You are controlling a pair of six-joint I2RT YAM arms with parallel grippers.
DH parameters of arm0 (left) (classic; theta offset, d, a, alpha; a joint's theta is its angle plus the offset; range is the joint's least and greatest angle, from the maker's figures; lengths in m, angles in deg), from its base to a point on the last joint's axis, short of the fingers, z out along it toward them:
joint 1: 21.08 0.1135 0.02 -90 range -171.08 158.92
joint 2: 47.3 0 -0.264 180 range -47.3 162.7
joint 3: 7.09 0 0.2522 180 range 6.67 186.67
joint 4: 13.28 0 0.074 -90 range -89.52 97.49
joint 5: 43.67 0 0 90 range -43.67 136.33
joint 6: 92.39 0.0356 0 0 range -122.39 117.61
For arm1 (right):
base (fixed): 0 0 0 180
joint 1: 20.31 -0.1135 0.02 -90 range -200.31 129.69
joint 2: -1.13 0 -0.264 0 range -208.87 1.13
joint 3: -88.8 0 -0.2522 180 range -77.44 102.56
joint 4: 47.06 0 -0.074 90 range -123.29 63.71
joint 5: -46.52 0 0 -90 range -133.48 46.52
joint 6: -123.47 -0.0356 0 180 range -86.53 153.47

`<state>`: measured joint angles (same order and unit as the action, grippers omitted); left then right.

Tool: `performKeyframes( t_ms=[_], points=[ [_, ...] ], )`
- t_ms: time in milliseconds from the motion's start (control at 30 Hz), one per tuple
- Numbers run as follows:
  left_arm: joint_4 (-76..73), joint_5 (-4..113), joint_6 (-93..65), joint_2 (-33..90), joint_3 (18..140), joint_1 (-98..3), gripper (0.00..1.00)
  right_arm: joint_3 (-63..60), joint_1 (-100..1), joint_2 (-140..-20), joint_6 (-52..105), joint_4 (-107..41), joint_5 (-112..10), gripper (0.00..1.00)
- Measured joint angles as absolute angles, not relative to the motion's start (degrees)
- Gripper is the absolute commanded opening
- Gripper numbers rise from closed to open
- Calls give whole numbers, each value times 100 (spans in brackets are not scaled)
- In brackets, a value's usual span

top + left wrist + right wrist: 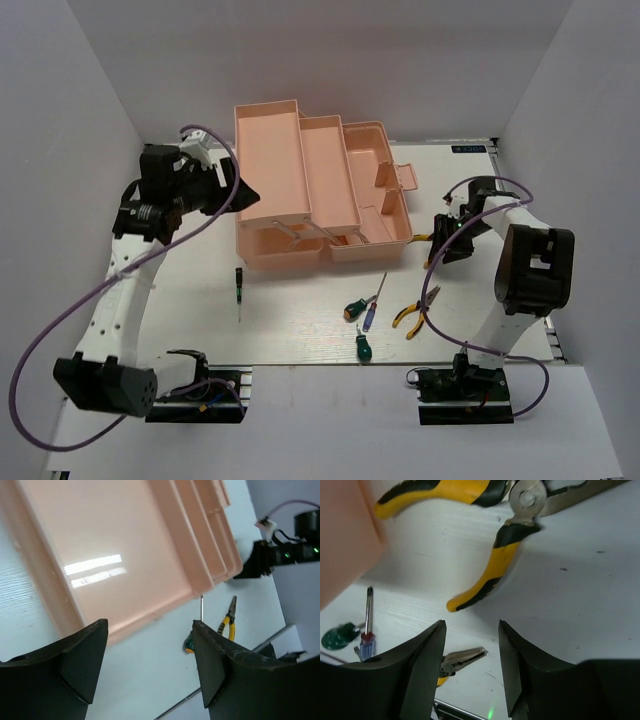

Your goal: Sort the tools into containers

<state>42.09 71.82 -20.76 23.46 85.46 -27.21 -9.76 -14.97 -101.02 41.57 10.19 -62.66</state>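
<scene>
Toward the near edge, right of centre, the green-handled stubby screwdrivers (353,309), a blue-handled one (368,320) and one pair of pliers (414,314) are lying loose, waiting to be sorted. The thin screwdriver (239,284) is lying alone further left. Beyond them, toward the right edge, the right gripper (471,630) is hovering half open and empty just short of the second pliers (495,565), seemingly lining up a grasp. Farthest, the left gripper (150,625), spread wider and holding nothing, is hanging over the toolbox (270,160) at the far middle, perhaps viewing its tray.
</scene>
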Motion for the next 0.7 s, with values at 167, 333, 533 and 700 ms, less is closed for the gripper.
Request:
performKeyframes(
  t_ms=[167,333,533,700],
  points=[
    [4073,7412,-1890,1544,8032,-2922,78,-934,-1726,-10209,3623,652,-5643,54],
    [3988,7547,-1847,1144,7774,-3038,77,-733,-1879,-10600,3064,372,-5291,41],
    [3879,7663,-1851,1273,7282,-3497,59,-718,-1941,-10648,2611,252,-4889,0],
    [3481,7582,-1910,2105,7293,-4430,40,-980,-1827,-10261,2767,258,-4644,0]
  ],
)
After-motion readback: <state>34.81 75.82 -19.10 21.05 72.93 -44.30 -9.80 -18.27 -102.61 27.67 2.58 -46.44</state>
